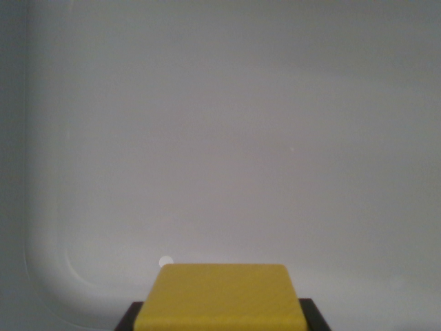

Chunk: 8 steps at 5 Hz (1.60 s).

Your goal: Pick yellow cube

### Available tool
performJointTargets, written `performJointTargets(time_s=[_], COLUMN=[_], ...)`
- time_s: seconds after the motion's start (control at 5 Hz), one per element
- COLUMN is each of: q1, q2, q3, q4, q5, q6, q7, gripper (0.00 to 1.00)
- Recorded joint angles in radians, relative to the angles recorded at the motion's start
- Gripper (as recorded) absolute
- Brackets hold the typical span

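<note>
From where I stand the pick looks nearly done: the yellow cube sits at the bottom middle of the wrist view with a dark claw part hugging each flank, so I judge the claw closed on it, and it is lifted clear. The cube is matte, flat-faced and softly rounded at its corners, set against a smooth pale grey tray whose rounded corner curves up at the lower left.
</note>
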Motion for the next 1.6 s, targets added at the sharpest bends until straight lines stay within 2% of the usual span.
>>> performJointTargets(time_s=[0.2, 0.4, 0.6, 0.8, 1.0, 1.2, 1.4, 1.6], q1=[-0.0003, -0.0003, -0.0006, -0.0006, -0.0008, -0.0008, -0.0010, -0.0010], q2=[-0.012, -0.012, -0.022, -0.022, -0.032, -0.032, -0.040, -0.040], q3=[-0.001, -0.001, -0.001, -0.001, -0.002, -0.002, -0.002, -0.002], q4=[0.024, 0.024, 0.046, 0.046, 0.065, 0.065, 0.083, 0.083], q5=[-0.0007, -0.0007, -0.0014, -0.0014, -0.0019, -0.0019, -0.0025, -0.0025], q6=[0.036, 0.036, 0.069, 0.069, 0.097, 0.097, 0.123, 0.123], q7=[0.002, 0.002, 0.004, 0.004, 0.005, 0.005, 0.006, 0.006], gripper=[1.00, 1.00, 1.00, 1.00, 1.00, 1.00, 1.00, 1.00])
